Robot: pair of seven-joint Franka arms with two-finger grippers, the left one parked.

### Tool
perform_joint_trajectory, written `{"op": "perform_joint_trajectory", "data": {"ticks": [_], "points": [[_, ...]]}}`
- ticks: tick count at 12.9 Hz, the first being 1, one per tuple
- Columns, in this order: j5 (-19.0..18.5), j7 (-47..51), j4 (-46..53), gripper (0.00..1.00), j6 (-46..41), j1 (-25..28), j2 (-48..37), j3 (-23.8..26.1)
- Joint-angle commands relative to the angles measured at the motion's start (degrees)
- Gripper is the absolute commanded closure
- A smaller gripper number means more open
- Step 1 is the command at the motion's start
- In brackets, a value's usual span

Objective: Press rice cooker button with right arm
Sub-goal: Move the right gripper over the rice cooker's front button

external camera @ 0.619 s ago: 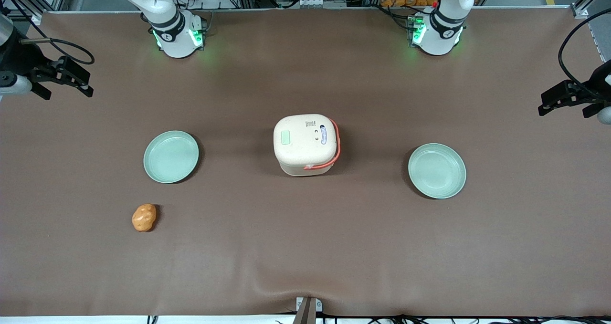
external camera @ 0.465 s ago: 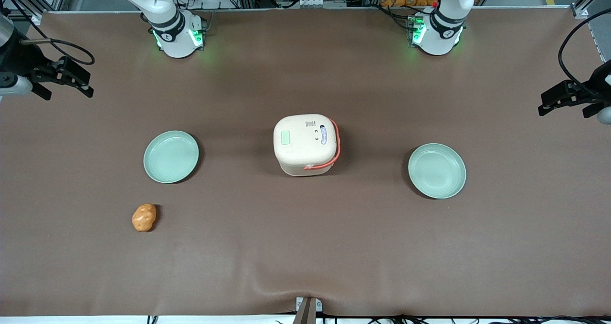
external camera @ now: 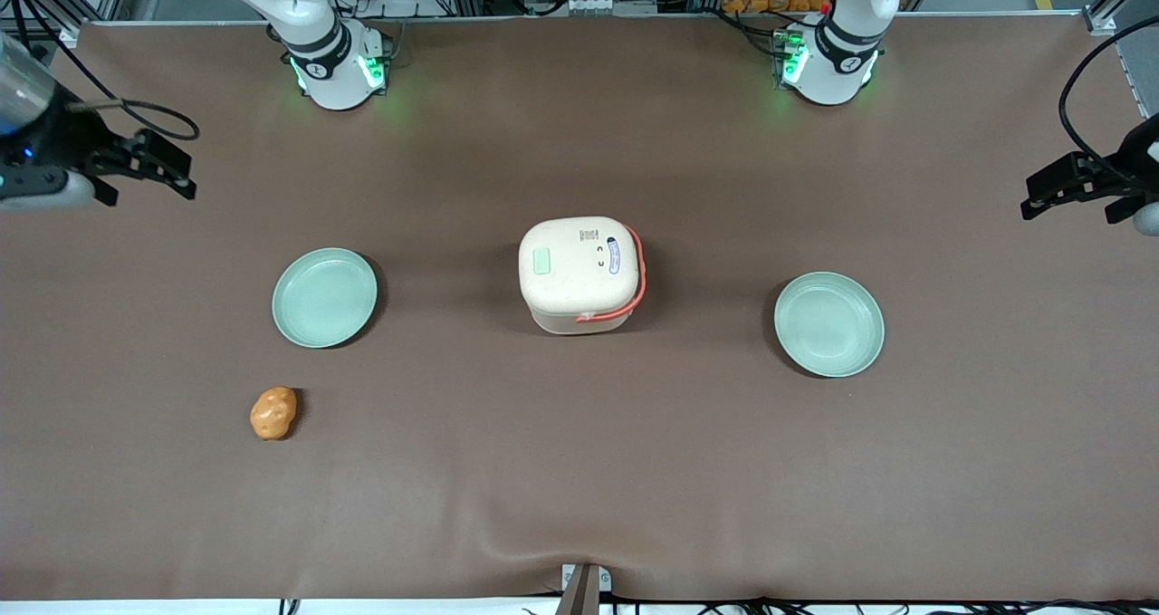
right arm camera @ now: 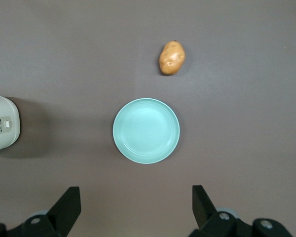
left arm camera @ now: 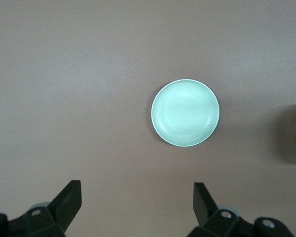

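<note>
The cream rice cooker (external camera: 579,273) with its coral handle (external camera: 639,275) stands shut in the middle of the table. A pale green square button (external camera: 542,261) sits on its lid. My right gripper (external camera: 184,177) hovers high above the working arm's end of the table, well away from the cooker. Its fingers are open and empty. In the right wrist view the gripper (right arm camera: 135,195) is spread wide above bare mat, and an edge of the cooker (right arm camera: 2,123) shows with its small panel.
A pale green plate (external camera: 324,297) lies between my gripper and the cooker, also in the right wrist view (right arm camera: 146,130). A potato (external camera: 272,412) lies nearer the front camera than that plate. A second plate (external camera: 828,323) lies toward the parked arm's end.
My right gripper has shifted a little toward the middle of the table. The cooker, plates and potato have not moved.
</note>
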Motion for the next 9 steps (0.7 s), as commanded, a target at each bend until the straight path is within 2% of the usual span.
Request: {"op": "perform_joint_trajectory", "data": {"ticks": [1, 4, 9], "points": [[0.1, 0.0, 3.6, 0.00, 0.0, 3.7, 4.2, 0.0], [0.1, 5.8, 8.1, 0.00, 0.4, 9.4, 8.7, 0.0], [-0.3, 17.8, 10.3, 0.00, 0.8, 18.4, 13.8, 0.0]]}}
